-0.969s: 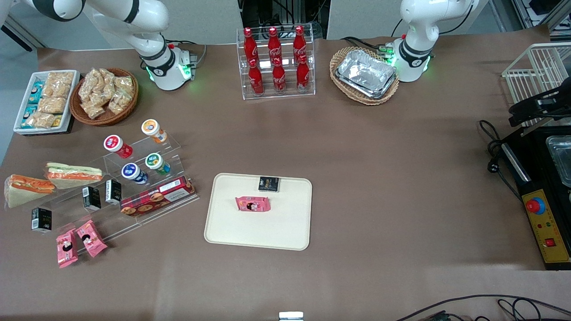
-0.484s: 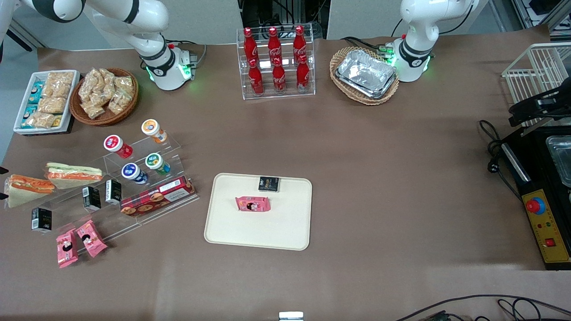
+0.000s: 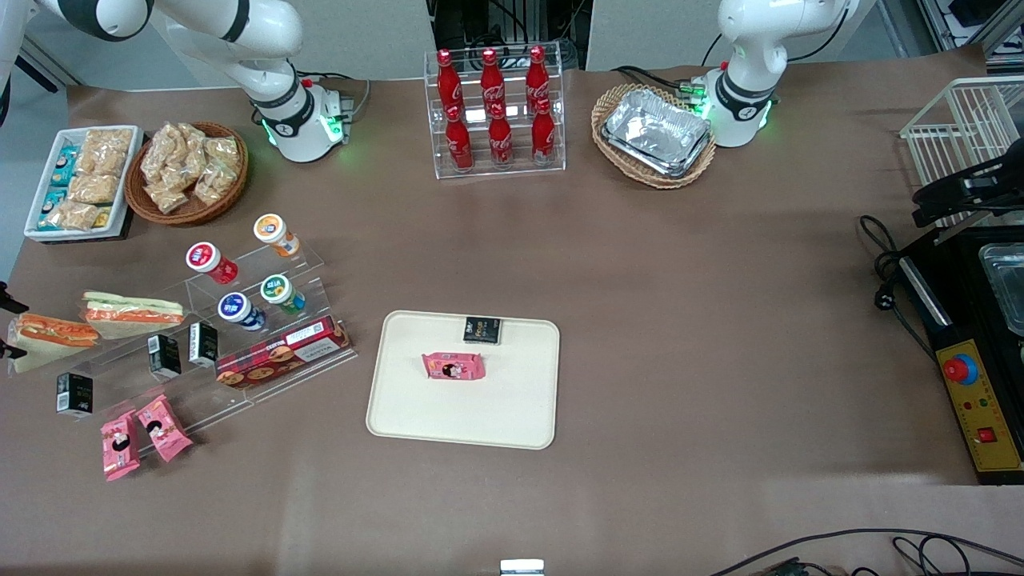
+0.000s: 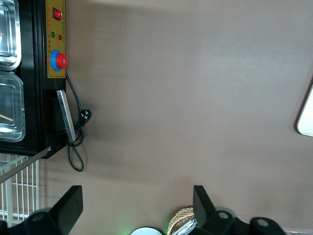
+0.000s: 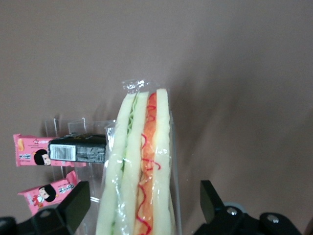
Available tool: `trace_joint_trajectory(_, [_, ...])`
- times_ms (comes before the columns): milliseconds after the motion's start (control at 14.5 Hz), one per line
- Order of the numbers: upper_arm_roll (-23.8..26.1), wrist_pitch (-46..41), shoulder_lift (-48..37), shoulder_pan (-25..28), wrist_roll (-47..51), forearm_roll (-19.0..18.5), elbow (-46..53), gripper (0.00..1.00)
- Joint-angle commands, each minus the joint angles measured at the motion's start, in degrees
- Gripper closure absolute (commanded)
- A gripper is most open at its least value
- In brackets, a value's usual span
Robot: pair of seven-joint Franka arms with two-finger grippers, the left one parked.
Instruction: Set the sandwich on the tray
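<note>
A: Location of the sandwich (image 3: 50, 340)?

B: It rests on the clear acrylic stand (image 3: 264, 300) toward the working arm's end of the table, beside the longer green-and-orange sandwich (image 3: 132, 314). In the right wrist view the sandwich (image 5: 146, 181) stands on edge, orange-red filling showing between the white bread slices.

A: Gripper status?

B: The gripper (image 5: 142, 208) is spread wide, one finger on each side of the wedge, neither visibly touching it. In the front view only its dark tips (image 3: 8, 324) show at the picture's edge, next to the sandwich.

A: And the tray (image 3: 416, 408)?

B: Well apart, mid-table. It carries a pink snack packet (image 3: 454, 366) and a small black box (image 3: 482, 330)
</note>
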Motion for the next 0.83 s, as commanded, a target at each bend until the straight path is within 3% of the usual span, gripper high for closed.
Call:
trace_joint_trajectory(0, [-0.06,1.16,-0.19,-0.02,-1.03,2.60,-1.21,0.01])
trace_joint_trajectory(69, [-0.06,1.16,-0.10,-0.02,-1.03,2.60,-1.21,0.19])
trace_joint_trajectory(138, [-0.15,1.08,-0.01,-0.02,-1.11,2.60,-1.21,0.50])
trace_joint_trajectory(277, [-0.15,0.64,-0.01,0.15,-1.46,2.43,-1.21,0.86])
trace_joint_trajectory(346, [-0.15,0.64,-0.01,0.33,-1.47,2.34,-1.12,0.96])
trace_joint_trajectory(623, [-0.24,0.37,-0.01,0.24,-2.70,1.90,0.28,1.00])
trace_joint_trajectory(761, [-0.33,-3.91,-0.27,0.15,-2.70,1.81,3.69,1.00])
